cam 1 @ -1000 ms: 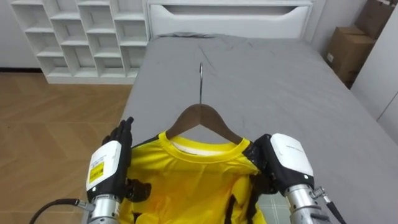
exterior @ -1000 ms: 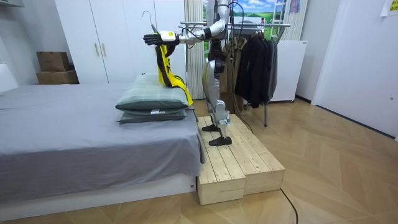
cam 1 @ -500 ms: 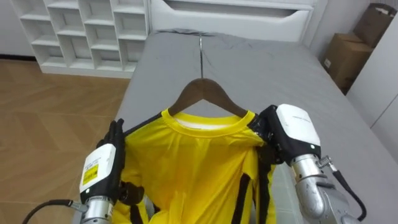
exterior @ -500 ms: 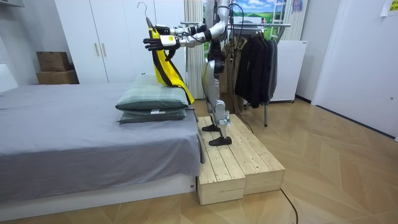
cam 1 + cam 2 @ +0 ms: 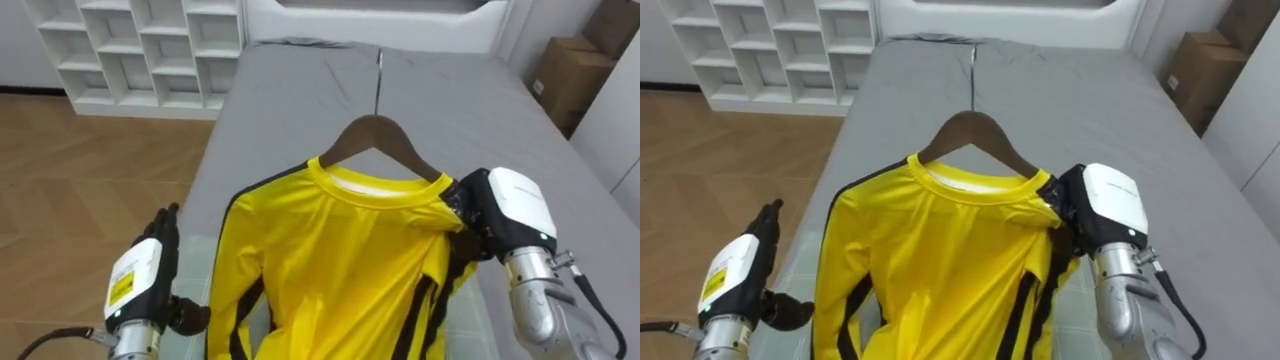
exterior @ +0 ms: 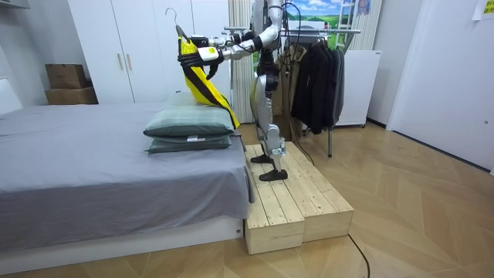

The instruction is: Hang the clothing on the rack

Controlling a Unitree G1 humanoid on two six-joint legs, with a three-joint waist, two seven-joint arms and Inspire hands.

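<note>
1. Since a second ago the left hand [image 5: 140, 285] has come off the shirt's shoulder and dropped to the lower left, and the shirt rides higher and further right.
2. That left hand has its fingers straight and holds nothing. It sits apart from the near sleeve.
3. In the middle, the yellow shirt [image 5: 340, 260] hangs on a wooden hanger [image 5: 378, 135], held up in the air over the grey bed [image 5: 290, 100]. The metal hook [image 5: 378, 75] points up. In the room view the shirt's tail trails down towards the pillows [image 6: 189, 123].
4. The right hand [image 5: 510, 215] has its fingers clamped on the shirt's shoulder, right where the hanger's end sits under the cloth.
5. My worry is that a one-sided hold lets the hanger tip or twist, so the free shoulder could slide off. The clothes rack [image 6: 324, 32] is behind the robot, so it'd need to turn on the wooden platform [image 6: 297, 201], and the trailing hem might drag on the pillows.
6. I can't tell whether the right hand actually has the wood or just the cloth. Both hanger ends are buried in the shirt, and the hem is cut off at the bottom edge of the eye views.
</note>
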